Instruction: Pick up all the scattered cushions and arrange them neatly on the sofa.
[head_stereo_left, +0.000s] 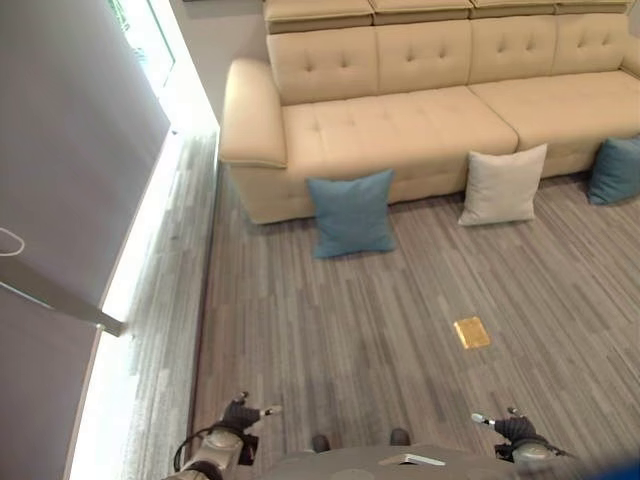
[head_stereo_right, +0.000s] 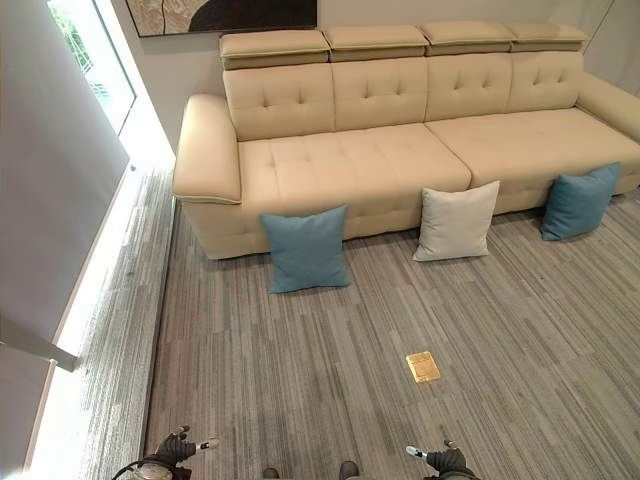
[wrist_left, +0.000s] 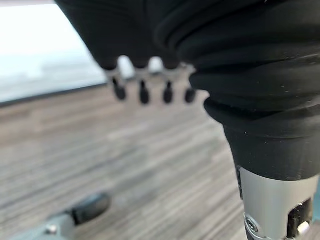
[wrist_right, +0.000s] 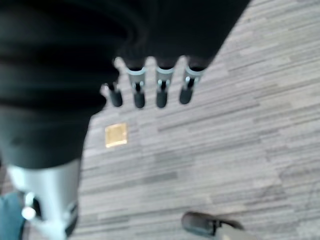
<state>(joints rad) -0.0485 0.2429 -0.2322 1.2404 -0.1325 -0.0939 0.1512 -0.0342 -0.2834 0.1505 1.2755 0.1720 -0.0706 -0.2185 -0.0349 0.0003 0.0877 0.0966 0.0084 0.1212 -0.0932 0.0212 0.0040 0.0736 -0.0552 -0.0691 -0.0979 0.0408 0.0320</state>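
Both hands sit at the bottom edge of the frame, left hand (head_stereo_right: 178, 447) and right hand (head_stereo_right: 440, 458), fingers straight and relaxed, holding nothing, presumably ready for a first pickup. Right of centre in the lower part of the frame, on the grey floor (head_stereo_right: 330, 380) lies a small gold plate (head_stereo_right: 423, 366). Farther up, three cushions lean against the beige sofa's (head_stereo_right: 350, 160) front, off the seat: blue cushion (head_stereo_right: 306, 249) centre-left, cream cushion (head_stereo_right: 457, 222) centre-right, second blue cushion (head_stereo_right: 580, 200) at right.

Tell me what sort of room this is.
Most likely a living room or lounge. A long beige tufted leather sofa stands against the wall under a framed picture, square blue and cream cushions lean against its front on the grey striped floor, and a tall window lights one side.
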